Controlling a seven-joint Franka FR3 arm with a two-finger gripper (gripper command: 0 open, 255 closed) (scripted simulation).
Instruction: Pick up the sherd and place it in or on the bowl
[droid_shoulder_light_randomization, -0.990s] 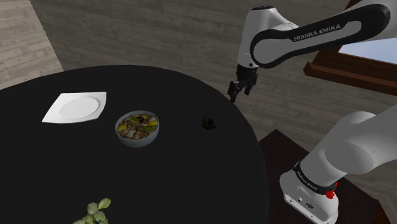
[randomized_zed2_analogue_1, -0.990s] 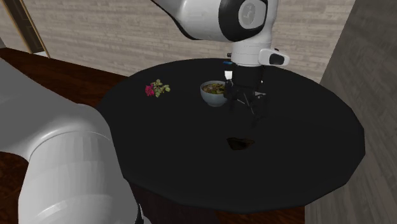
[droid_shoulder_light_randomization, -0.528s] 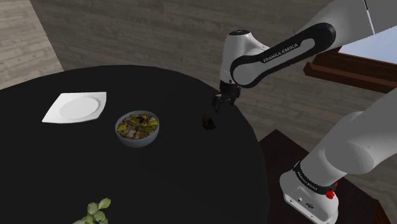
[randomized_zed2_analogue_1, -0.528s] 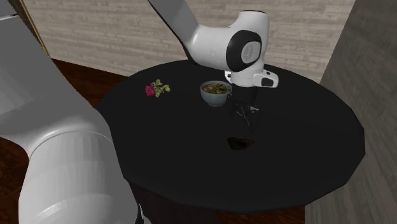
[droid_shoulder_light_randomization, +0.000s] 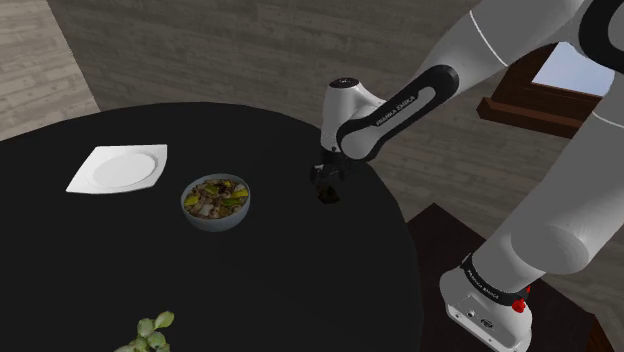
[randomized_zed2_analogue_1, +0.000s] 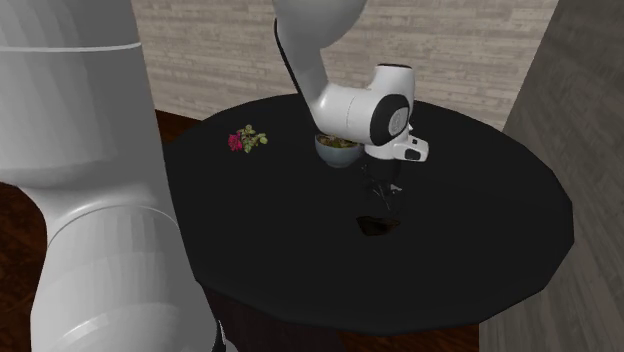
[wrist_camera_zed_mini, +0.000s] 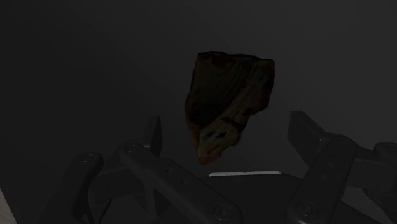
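Note:
A small dark brown sherd (droid_shoulder_light_randomization: 330, 196) lies on the round black table (droid_shoulder_light_randomization: 280, 290), near its edge on the shoulder view's right. My black gripper (droid_shoulder_light_randomization: 321, 180) hangs just above it, open. In the wrist view the sherd (wrist_camera_zed_mini: 226, 102) lies on the table between and beyond the two spread fingers (wrist_camera_zed_mini: 304, 130), and neither touches it. The second exterior view has the gripper (randomized_zed2_analogue_1: 382, 195) a short way above the sherd (randomized_zed2_analogue_1: 377, 226). The bowl (droid_shoulder_light_randomization: 216, 203), pale grey and filled with mixed food, stands to the shoulder view's left of the sherd, well apart from it; in the second exterior view the bowl (randomized_zed2_analogue_1: 338, 148) lies behind the arm.
A white square plate (droid_shoulder_light_randomization: 118, 168) sits further to the shoulder view's left of the bowl. A small green plant (droid_shoulder_light_randomization: 150, 333) lies at the table's near edge; it shows as a flower sprig (randomized_zed2_analogue_1: 247, 139) in the second exterior view. A window with a dark wooden frame is behind the arm.
The arm has swung toward the shoulder view's left and come down, bringing the gripper from higher over the table to just above the sherd. The fingers stayed open. The sherd has not moved.

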